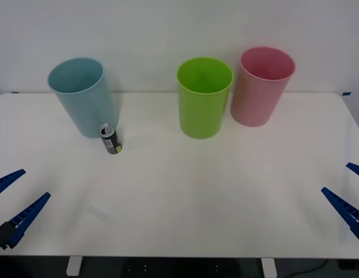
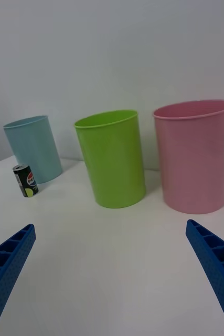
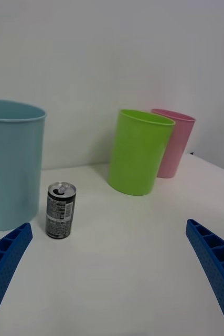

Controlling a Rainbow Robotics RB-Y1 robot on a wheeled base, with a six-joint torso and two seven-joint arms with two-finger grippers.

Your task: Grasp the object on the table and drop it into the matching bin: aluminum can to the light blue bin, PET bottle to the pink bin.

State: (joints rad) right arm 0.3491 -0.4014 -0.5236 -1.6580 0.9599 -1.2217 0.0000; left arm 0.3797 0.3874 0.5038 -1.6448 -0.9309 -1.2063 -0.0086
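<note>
Two grippers raised well above the near table (image 1: 179, 220) edge, fingers spread apart, holding nothing: left gripper (image 1: 12, 201) at the left corner, right gripper (image 1: 348, 194) at the right. Farther back, can (image 1: 111, 139) upright on the white top, just beside the blue bin (image 1: 82, 97), well apart from both grippers. Beyond, green bin (image 1: 204, 97) at centre, pink bin (image 1: 260, 87) close on its right.

Plain white wall (image 1: 167, 29) behind; dark floor (image 1: 167, 269) below, perhaps carpet.
</note>
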